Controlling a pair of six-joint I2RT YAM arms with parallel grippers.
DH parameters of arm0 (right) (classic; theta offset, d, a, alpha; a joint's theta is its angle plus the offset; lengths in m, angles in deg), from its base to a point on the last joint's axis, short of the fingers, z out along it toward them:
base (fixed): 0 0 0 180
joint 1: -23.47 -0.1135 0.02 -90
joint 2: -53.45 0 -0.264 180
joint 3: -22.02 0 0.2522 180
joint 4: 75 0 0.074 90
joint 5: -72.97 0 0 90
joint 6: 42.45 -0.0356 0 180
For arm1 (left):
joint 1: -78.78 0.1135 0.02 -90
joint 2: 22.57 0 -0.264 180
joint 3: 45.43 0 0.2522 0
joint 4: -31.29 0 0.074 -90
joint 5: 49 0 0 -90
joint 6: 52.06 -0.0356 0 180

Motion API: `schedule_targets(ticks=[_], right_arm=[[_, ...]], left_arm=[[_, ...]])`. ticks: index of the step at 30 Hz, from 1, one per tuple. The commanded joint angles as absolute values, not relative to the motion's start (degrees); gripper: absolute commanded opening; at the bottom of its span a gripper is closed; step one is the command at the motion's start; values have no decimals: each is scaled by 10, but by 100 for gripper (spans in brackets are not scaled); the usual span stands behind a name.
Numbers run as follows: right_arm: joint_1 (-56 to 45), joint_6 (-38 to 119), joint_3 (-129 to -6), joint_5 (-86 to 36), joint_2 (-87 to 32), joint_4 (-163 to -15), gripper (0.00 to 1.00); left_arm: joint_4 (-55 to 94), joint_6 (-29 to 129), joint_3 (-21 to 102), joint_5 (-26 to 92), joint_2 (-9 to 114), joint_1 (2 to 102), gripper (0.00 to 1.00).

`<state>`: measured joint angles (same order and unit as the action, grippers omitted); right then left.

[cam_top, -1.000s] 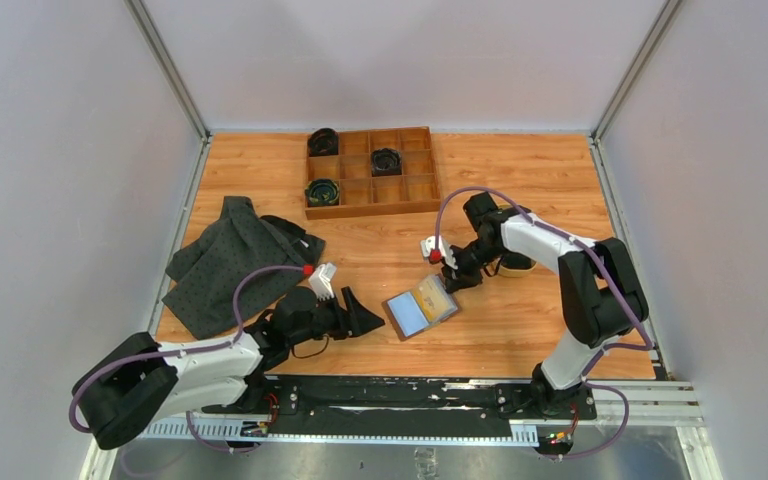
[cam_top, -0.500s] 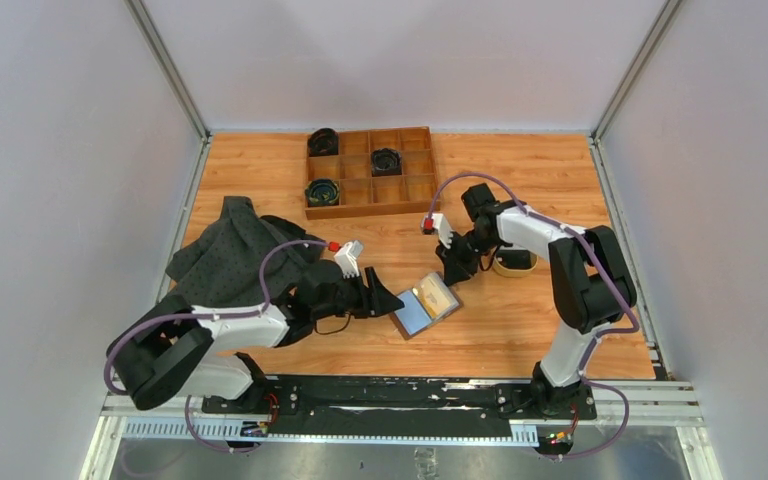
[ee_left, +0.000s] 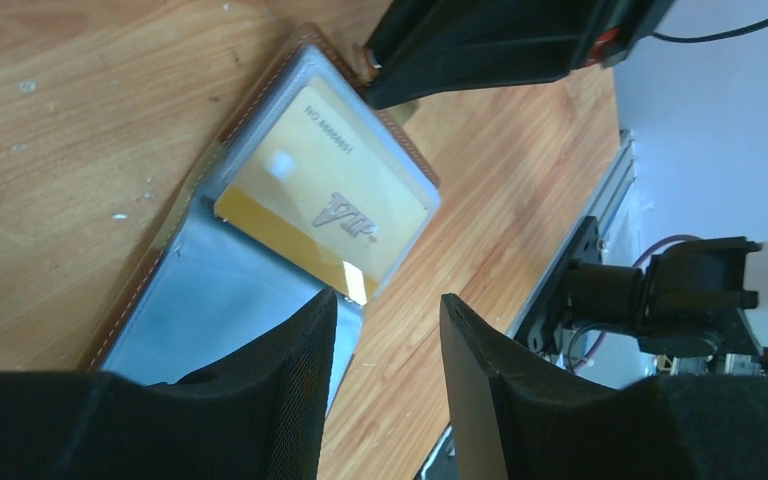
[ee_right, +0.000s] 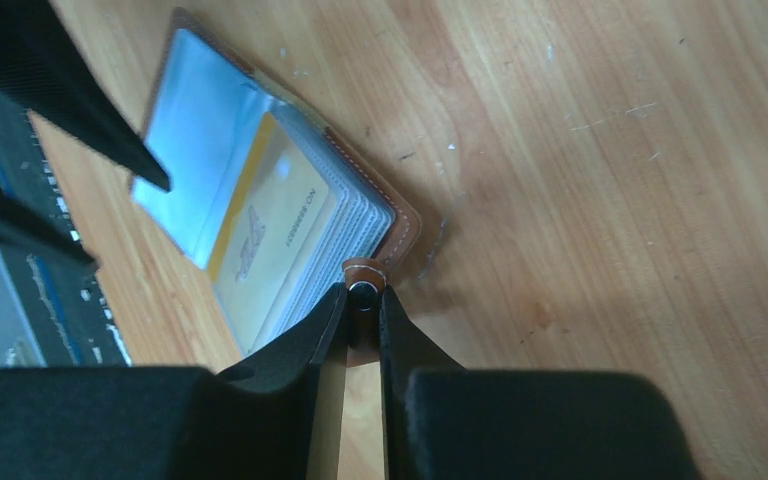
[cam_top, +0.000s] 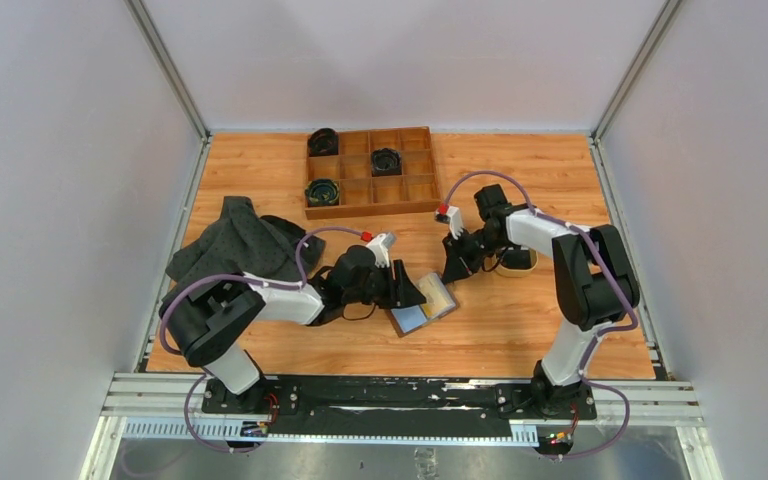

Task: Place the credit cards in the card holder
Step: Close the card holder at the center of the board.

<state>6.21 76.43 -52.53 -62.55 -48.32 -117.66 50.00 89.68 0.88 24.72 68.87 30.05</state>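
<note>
Left end effector, half-open and empty, has reached the gold card protruding from the card holder; right end effector nips its snap tab: seating push probably next

Bright, even light; soft shadows; pale glare on the card holder.

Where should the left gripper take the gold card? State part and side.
Take the card by its bare strip sticking out of the sleeve, coming in flat from the left gripper's side. The sleeve covers the rest, and the right gripper pinches the wallet's snap tab opposite.
</note>
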Motion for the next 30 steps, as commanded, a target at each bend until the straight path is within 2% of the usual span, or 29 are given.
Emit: schedule_targets(ticks=[1, 8, 17, 21, 24, 30], right_arm=[[83, 751, -499, -726, -453, -1153, 0], [83, 796, -507, -753, -460, -1191, 0], [83, 809, -512, -755, -464, -1206, 0], [83, 810, -513, -757, -465, -1208, 0], [83, 811, -515, -758, -467, -1212, 0], [83, 815, -516, -760, -469, -1217, 0]], left_arm=[[510, 881, -6, 259, 688, 298, 46], [509, 876, -44, 285, 625, 298, 48], [508, 904, -167, 336, 489, 298, 55], [500, 923, -212, 356, 438, 298, 62], [499, 938, -231, 360, 422, 298, 68], [500, 959, -234, 348, 432, 298, 70]])
